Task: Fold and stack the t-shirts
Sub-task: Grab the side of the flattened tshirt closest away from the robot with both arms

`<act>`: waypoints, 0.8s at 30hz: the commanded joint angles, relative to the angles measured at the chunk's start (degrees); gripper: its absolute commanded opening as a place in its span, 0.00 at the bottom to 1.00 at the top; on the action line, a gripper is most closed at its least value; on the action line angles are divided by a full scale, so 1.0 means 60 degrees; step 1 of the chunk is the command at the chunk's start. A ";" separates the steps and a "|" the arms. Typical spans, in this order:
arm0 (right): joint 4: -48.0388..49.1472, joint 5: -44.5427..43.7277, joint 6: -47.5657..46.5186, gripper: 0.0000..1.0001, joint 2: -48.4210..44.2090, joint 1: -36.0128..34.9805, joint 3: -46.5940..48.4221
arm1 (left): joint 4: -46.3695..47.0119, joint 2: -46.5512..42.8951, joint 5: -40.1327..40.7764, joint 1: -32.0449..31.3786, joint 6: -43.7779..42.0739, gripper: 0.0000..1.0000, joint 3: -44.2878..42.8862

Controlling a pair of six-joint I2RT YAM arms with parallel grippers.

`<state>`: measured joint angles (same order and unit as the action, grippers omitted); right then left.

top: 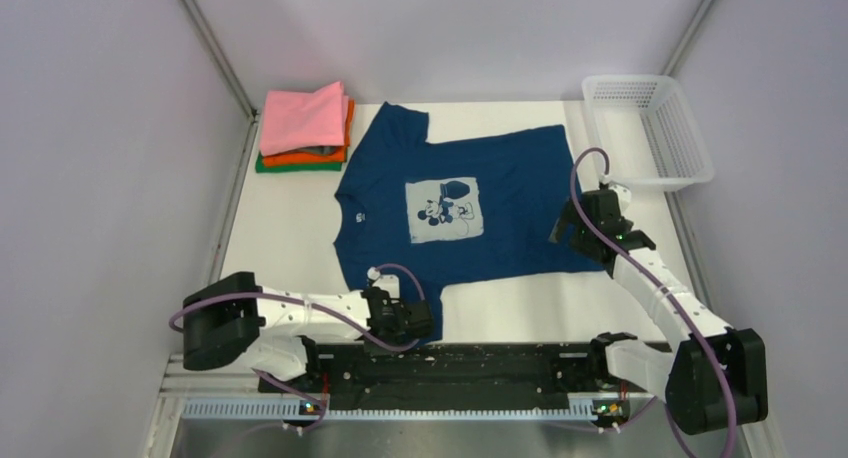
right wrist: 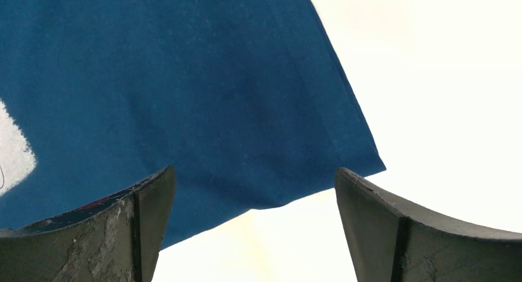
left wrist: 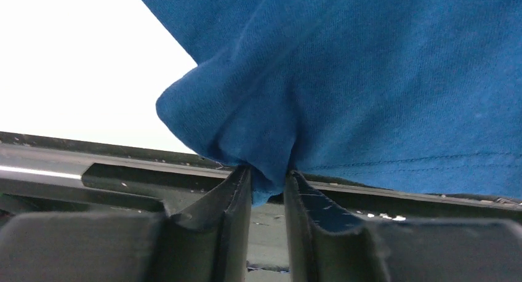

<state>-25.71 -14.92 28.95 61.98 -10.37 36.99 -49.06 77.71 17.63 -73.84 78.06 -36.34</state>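
A: While the tabletop carries the navy t-shirt spread flat, what else?
B: Pink, orange, green folded shirts, far-left corner. Left tool pinches the navy t-shirt's near edge; right tool gapes over its hem corner.

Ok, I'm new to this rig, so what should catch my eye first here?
A navy t-shirt with a pale cartoon print lies spread flat in the middle. The left claw pinches its near edge; the right claw stands open over the hem. Pink, orange and green folded shirts sit stacked at the far left.
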 commanded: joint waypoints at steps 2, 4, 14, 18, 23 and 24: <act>-0.0190 -0.0316 0.0256 0.99 -0.0259 0.0018 -0.0084 | 0.0098 0.0109 0.1060 0.0454 0.0330 0.01 -0.0168; -0.0332 -0.0383 0.0256 0.99 -0.0339 0.0074 -0.0122 | 0.0049 -0.0181 0.1088 0.0457 0.0175 0.00 -0.0259; -0.0974 -0.0236 0.1247 0.93 -0.0895 0.1146 -0.1175 | -0.1367 -0.3220 0.1053 0.0471 0.0639 0.00 -0.0092; -0.0059 -0.0683 0.1922 0.81 -0.0669 0.1195 -0.1688 | -0.1231 -0.3829 0.0896 0.0479 0.0618 0.00 0.0128; 0.1268 -0.0530 0.2473 0.78 0.0404 0.1290 -0.1817 | -0.1049 -0.3946 0.0619 0.0479 0.0488 0.00 0.0046; 0.1475 -0.0518 0.2533 0.78 0.0651 0.1297 -0.1817 | -0.1008 -0.3980 0.0550 0.0472 0.0480 0.00 0.0042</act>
<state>-25.02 -17.85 39.79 61.43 -3.25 26.04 -55.00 54.85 21.28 -71.22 80.07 -36.12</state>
